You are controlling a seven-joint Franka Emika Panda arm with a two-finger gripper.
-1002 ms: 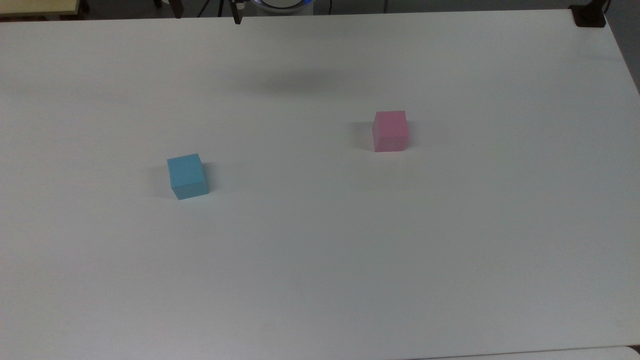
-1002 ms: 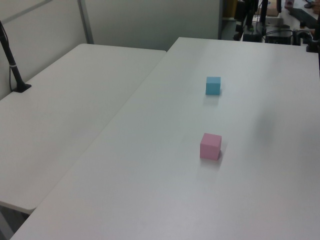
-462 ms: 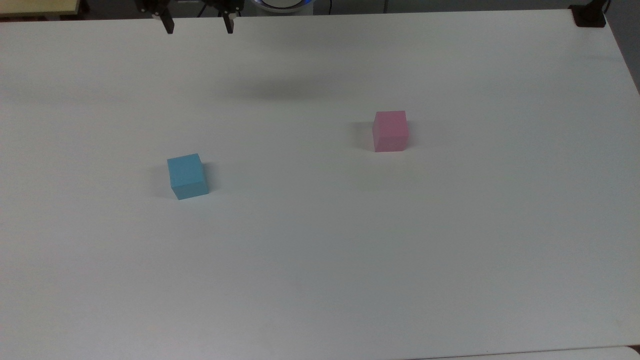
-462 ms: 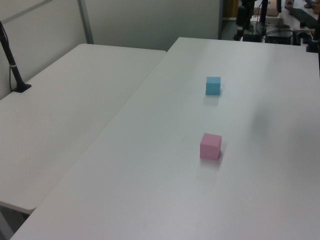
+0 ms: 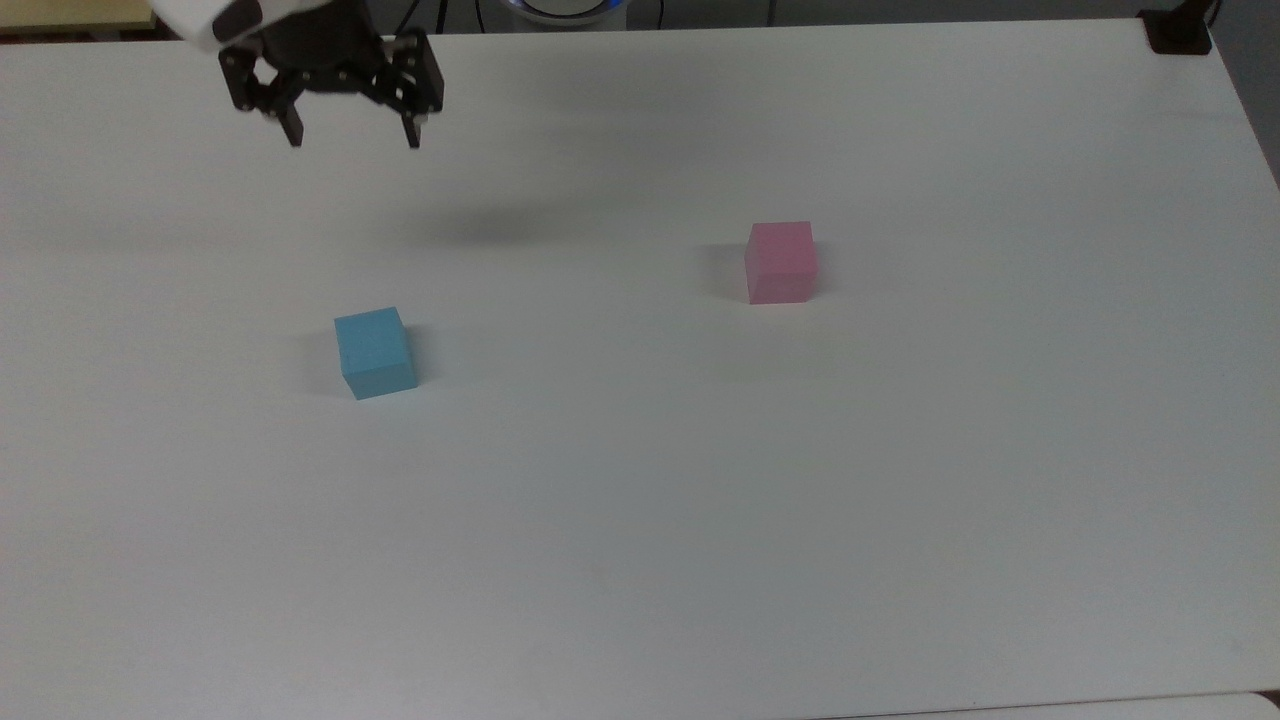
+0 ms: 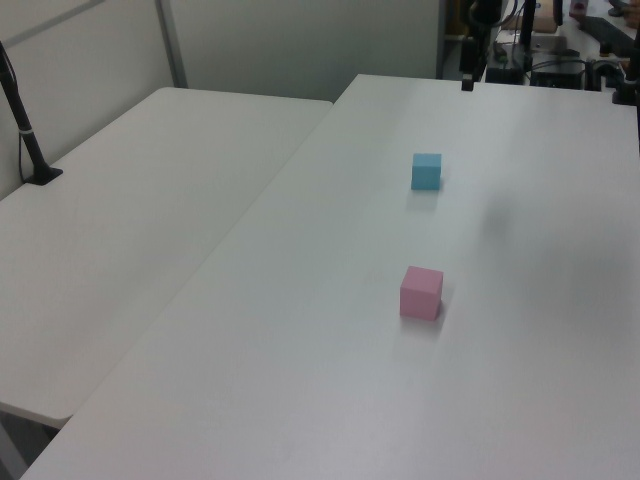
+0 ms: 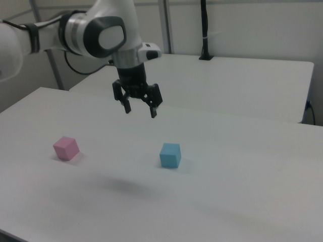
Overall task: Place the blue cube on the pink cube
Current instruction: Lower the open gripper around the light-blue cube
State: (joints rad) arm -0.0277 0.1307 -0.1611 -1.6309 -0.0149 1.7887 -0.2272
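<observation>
The blue cube [image 5: 375, 351] [image 6: 426, 171] [image 7: 170, 155] rests on the white table [image 5: 640, 520], in the top view's left half. The pink cube [image 5: 780, 261] [image 6: 421, 292] [image 7: 66, 147] stands apart from it, toward the top view's right. My gripper [image 5: 354, 137] [image 7: 140, 110] hangs in the air above the table, open and holding nothing, its fingers pointing down. In the top view it is beyond the blue cube, near the far left edge. In the right view it hovers up and left of the blue cube. A dark fingertip [image 6: 466, 84] shows at the left view's top.
A second white table [image 6: 130, 230] adjoins the work table on the left view's left, with a black post [image 6: 25, 130] standing on it. A dark clamp [image 5: 1178, 32] sits at the top view's far right corner. The arm's shadow [image 5: 500, 225] falls between the cubes.
My gripper has come into the top view from its upper edge, moving down and left toward the blue cube, with its fingers spread. Both cubes stayed put.
</observation>
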